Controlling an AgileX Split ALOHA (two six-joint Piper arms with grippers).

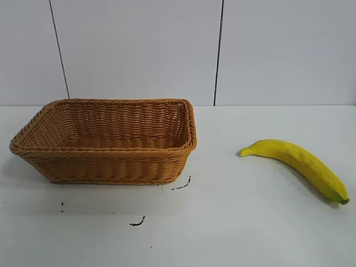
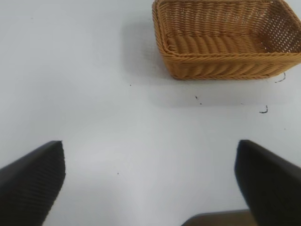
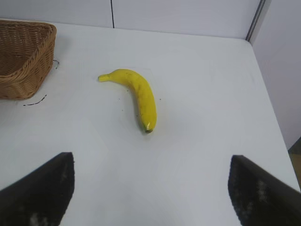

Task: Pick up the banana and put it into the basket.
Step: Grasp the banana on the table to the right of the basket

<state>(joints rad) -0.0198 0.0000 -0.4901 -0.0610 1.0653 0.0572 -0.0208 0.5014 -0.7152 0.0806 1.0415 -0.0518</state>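
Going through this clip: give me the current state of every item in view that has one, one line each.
banana: lying flat on the table, outside the basket, not held.
basket: upright on the table, empty.
left gripper: open, above bare table short of the basket, holding nothing.
right gripper: open, above the table short of the banana, holding nothing.
table: white, with a few small dark marks near the basket.

Yellow banana (image 1: 297, 161), tan woven basket (image 1: 111, 167).

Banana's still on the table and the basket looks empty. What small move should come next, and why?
Probably lower the right gripper toward the banana: its fingers stand wide open with the banana lying apart from them on the table, right of the empty basket. The left gripper is open too, nearer the basket.
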